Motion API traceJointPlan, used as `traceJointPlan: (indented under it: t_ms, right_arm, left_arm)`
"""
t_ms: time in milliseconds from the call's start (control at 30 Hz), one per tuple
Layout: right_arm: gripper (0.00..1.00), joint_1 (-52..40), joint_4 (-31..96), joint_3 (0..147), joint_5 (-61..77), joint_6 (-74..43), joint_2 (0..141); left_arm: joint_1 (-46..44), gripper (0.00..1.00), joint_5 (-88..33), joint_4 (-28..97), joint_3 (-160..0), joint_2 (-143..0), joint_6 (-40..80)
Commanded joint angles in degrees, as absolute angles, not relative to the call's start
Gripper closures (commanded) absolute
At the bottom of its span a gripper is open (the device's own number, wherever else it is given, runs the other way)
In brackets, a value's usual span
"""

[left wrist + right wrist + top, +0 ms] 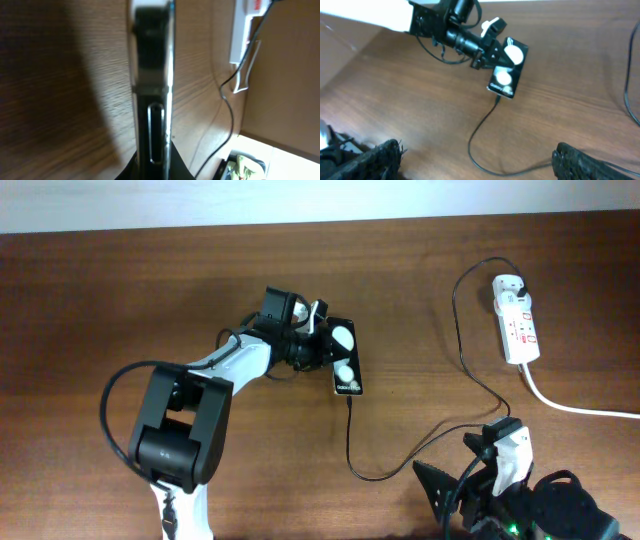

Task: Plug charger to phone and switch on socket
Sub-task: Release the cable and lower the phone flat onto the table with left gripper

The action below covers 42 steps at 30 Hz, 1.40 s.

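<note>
1. Two fingers of the left gripper [322, 346] clamp the flat black rectangular phone [346, 360].
2. Thin black charger cable [348, 435] touches the phone's end, away from that gripper.
3. Well apart from the long white socket strip [518, 330], the right gripper [476, 147] gapes open.

Unreadable white lettering [348, 387] on the phone [345, 357]

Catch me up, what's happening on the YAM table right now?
The left hand grips the phone by its edge. The charger meets the phone's near end with its tip and looks plugged in. Its cable loops across to the socket at the right rear, where its plug sits. The right hand hangs open near the front edge, holding nothing. Whether the socket is switched on can't be told.
</note>
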<state>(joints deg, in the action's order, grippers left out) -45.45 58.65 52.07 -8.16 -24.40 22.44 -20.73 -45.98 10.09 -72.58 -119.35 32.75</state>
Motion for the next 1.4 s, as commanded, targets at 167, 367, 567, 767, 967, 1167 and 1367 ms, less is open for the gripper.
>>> traceJointPlan:
  t_ms: [167, 367, 567, 767, 967, 1167, 1367]
  right_arm:
    - [0.01, -45.25, 60.95, 52.62, -10.11, -24.25, 22.22]
    - [0.01, -45.25, 64.64, 52.62, -9.19, -24.45, 22.22]
    - [0.01, -45.25, 66.08, 52.62, -7.75, -24.45, 22.22]
    - [0.01, -45.25, 65.58, 52.62, -1.39, -24.47, 22.22]
    - [0.01, -45.25, 64.64, 52.62, 10.81, -24.47, 22.22]
    - [0.16, -45.25, 59.11, 49.47, 6.42, -24.47, 22.28]
    - [0.36, -45.25, 58.00, 43.13, -8.86, -43.79, 26.89]
  left_arm:
    - [-20.69, 0.79, -40.42, 23.51, -74.04, -122.15, 25.82]
    - [-20.69, 0.27, -37.50, 25.45, -74.04, -122.15, 25.82]
    - [-20.69, 0.01, -24.03, 34.44, -74.04, -122.15, 25.82]
    - [-20.69, 0.01, -12.97, 38.13, -74.04, -122.15, 25.80]
    - [-15.57, 0.01, -12.12, 50.30, -77.82, -117.78, 16.60]
    - [-13.13, 0.01, -5.96, 58.08, -78.04, -90.78, 12.43]
    - [-13.10, 0.01, 0.47, 63.18, -77.25, -63.86, 12.03]
